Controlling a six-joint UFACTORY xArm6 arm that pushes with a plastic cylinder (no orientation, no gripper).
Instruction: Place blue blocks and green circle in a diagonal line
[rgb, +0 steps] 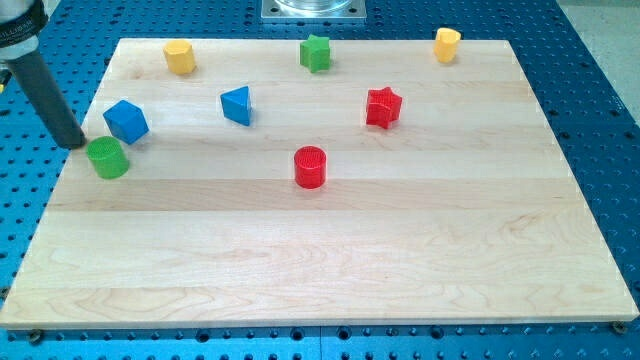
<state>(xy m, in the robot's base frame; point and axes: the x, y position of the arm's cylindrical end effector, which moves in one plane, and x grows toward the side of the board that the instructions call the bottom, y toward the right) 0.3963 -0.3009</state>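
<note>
My tip (74, 143) sits just left of the green circle (107, 158).

Green circle (107, 158) and blue cube (126, 121) crowd my tip (74, 144).

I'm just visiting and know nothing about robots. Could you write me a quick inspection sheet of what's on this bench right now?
Surface: pale wooden board on a blue perforated table.
Job's things: blue cube, blue triangle and green circle, all at the view's left.
Clutter: red circle, red star, green star, two yellow blocks near the view's top.
Grippers: one in view; my tip sits just left of the green circle.
Cables: nothing seen.
Surroundings: metal plate at the view's top.
</note>
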